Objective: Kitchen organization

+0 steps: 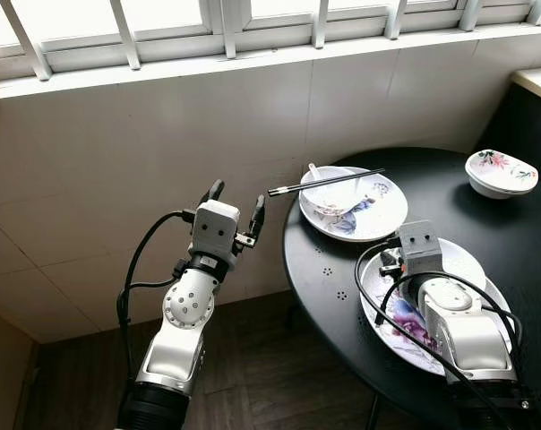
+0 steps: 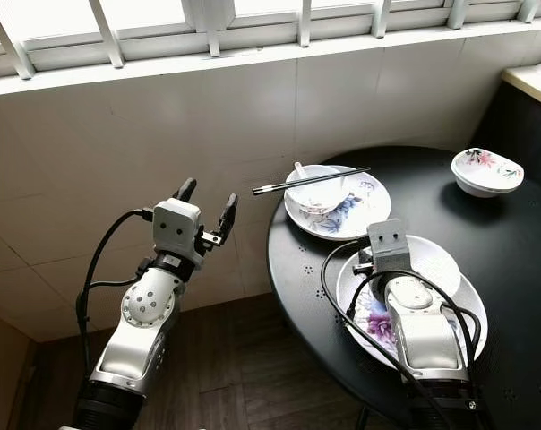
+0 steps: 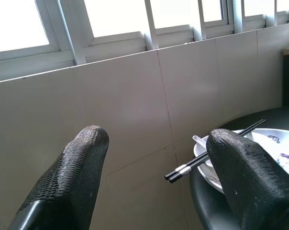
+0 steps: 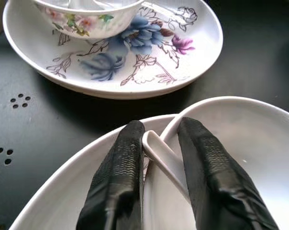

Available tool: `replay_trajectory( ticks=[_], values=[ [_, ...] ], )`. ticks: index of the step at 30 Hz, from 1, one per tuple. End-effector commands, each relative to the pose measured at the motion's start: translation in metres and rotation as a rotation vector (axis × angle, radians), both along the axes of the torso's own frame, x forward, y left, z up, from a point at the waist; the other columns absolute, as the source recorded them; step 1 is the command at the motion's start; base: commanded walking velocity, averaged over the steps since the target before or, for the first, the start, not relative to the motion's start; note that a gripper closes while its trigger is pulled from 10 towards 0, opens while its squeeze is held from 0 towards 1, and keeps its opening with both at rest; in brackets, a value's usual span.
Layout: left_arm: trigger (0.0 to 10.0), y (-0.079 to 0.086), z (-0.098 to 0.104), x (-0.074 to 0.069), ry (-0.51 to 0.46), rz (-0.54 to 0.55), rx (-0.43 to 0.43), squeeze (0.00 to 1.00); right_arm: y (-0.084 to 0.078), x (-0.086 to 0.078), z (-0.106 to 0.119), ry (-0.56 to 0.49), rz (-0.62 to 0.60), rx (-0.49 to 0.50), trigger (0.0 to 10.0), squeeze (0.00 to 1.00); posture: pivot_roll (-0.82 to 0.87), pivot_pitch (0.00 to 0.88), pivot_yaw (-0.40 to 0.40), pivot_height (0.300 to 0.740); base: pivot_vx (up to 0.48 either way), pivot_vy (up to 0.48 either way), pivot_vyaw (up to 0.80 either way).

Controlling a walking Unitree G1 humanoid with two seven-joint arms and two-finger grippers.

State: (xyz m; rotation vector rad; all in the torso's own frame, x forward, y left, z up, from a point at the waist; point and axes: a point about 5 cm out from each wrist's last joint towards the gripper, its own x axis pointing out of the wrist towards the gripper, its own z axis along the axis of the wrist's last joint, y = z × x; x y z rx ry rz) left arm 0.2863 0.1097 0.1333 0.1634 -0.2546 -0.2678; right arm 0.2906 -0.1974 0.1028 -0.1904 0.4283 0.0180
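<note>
On the round black table [image 1: 329,264], my right gripper [image 4: 162,129] is shut on the handle of a white spoon [image 4: 166,160]. The spoon lies in a white bowl [image 4: 240,129] that sits on the near floral plate [image 4: 53,191]. Just beyond stands a second floral plate [image 1: 378,219] holding a small flowered bowl [image 1: 329,197]. Black chopsticks [image 1: 329,182] rest across that bowl, their tips jutting past the table edge. My left gripper [image 1: 237,195] hangs open in the air left of the table, level with the chopstick tips, nothing between its fingers.
Another flowered bowl [image 1: 501,172] stands at the table's far right, near a dark cabinet with a pale counter [image 1: 539,82]. A tiled wall with a barred window [image 1: 226,36] runs behind. Wooden floor [image 1: 253,358] lies left of the table.
</note>
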Motion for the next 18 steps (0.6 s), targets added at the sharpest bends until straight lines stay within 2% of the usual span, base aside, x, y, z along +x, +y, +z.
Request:
replay_trajectory(
  ticks=[1,5,7,12,18],
  values=[
    [10.0,-0.002,0.002,0.001,-0.013,-0.005,0.011,0.00,0.000,0.000,0.001,-0.005,-0.003,0.012,0.0,0.00,-0.19,0.000,0.016,0.740,0.000,0.000,0.00],
    [10.0,-0.002,0.002,0.001,-0.012,-0.004,0.011,0.00,0.001,0.002,0.005,-0.031,0.007,-0.024,0.0,0.00,-0.19,0.000,0.016,0.740,0.000,0.000,0.00],
    [10.0,-0.002,0.002,0.002,-0.012,-0.003,0.013,0.00,0.003,0.004,0.016,-0.097,0.029,-0.104,0.0,0.00,-0.19,0.000,0.019,0.740,0.000,0.000,0.00],
    [10.0,-0.002,0.001,0.002,-0.008,-0.002,0.017,0.00,0.011,0.006,0.026,-0.155,0.074,-0.176,0.0,0.00,-0.19,0.000,0.019,0.740,0.000,0.000,0.00],
    [10.0,-0.003,0.000,0.002,-0.002,-0.003,0.023,0.00,0.022,0.004,0.025,-0.164,0.127,-0.165,0.0,0.00,-0.19,0.000,0.017,0.740,0.000,0.000,0.00]
  ],
)
